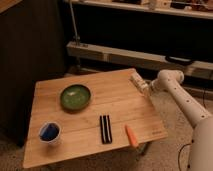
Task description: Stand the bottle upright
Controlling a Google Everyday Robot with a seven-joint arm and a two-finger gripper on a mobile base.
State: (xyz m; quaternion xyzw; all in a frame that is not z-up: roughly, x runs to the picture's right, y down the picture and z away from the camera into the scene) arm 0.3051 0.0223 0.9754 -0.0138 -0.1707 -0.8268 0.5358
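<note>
The bottle (135,80) is small, slim and whitish. It lies on its side near the right edge of the wooden table (115,102), pointing toward the far left. My gripper (144,86) is at the bottle's near end, at the table's right edge, on the white arm (180,97) that reaches in from the right. The gripper seems to touch the bottle, but I cannot tell whether it grips it.
A green bowl (75,96) sits on the left middle of the table. A blue cup (50,133) stands at the front left. A black striped flat block (105,129) and an orange carrot-shaped piece (132,135) lie near the front. A dark cabinet (30,60) stands at the left.
</note>
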